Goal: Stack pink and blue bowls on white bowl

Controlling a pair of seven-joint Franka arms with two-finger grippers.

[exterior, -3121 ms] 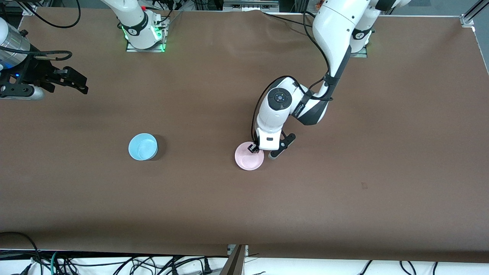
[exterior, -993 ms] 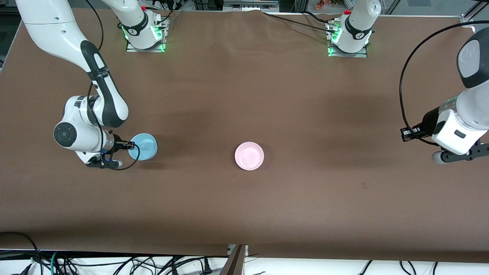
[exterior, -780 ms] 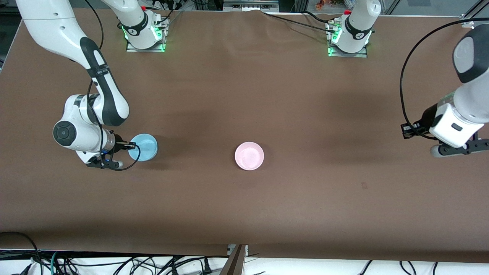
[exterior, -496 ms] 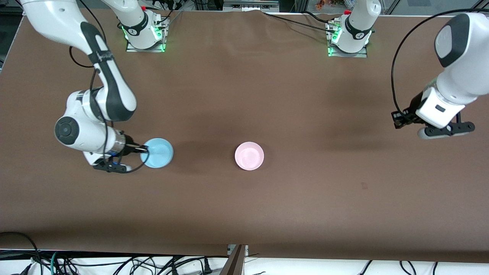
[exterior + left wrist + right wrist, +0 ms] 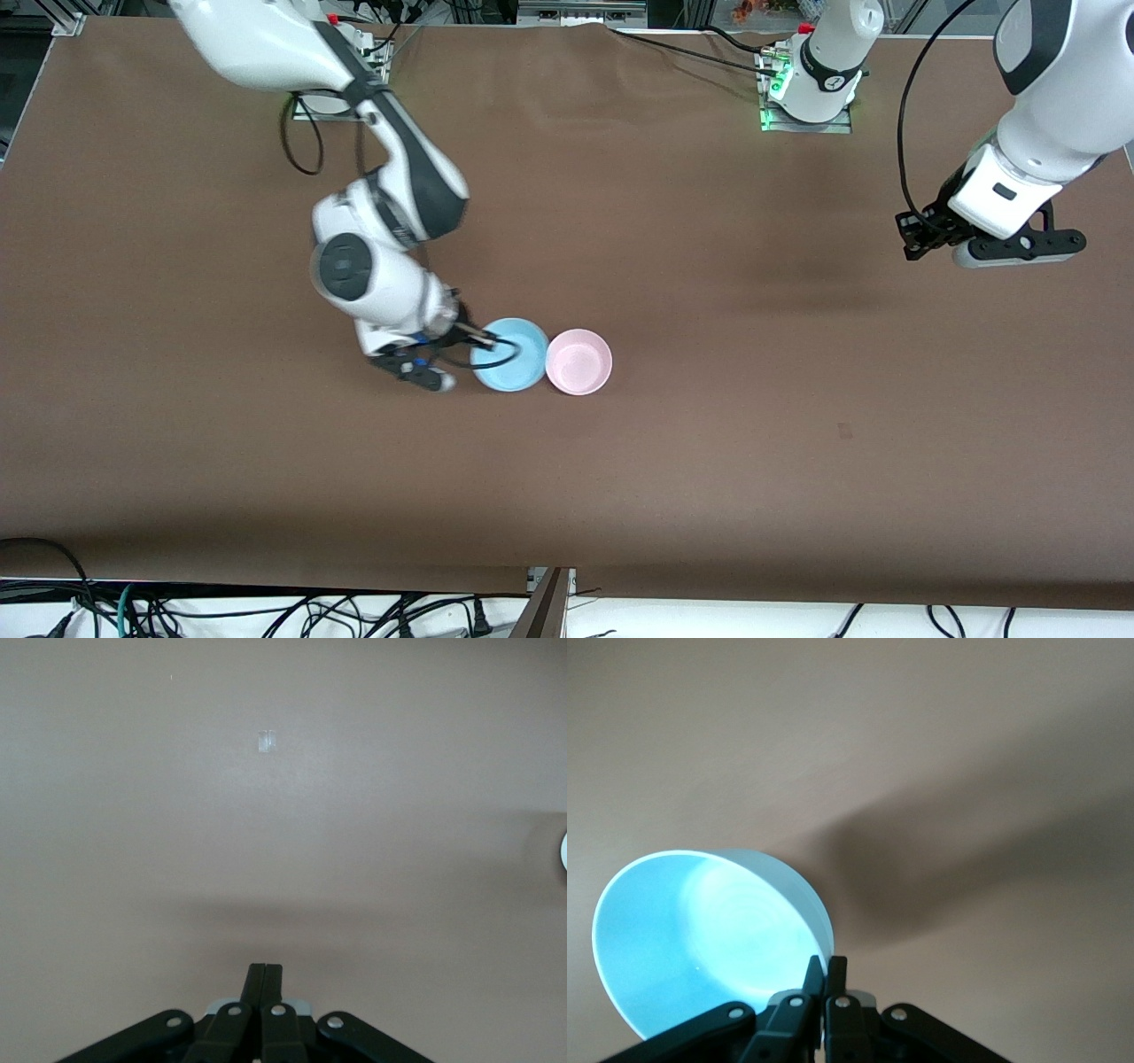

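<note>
The right gripper sits just left of the front view's centre, its jaws pinching the rim of the blue bowl and holding it up over the brown tabletop. In the right wrist view the jaws are clamped on the rim where it meets the gripper, and the blue bowl hangs tilted, casting a shadow on the tabletop below. The pink bowl rests on the tabletop at the centre of the front view, its rim appearing to touch the blue one (whether they truly meet cannot be told). The left gripper hangs over bare tabletop at the upper right of the frame, jaws pressed together with nothing between them, as the left wrist view shows.
</note>
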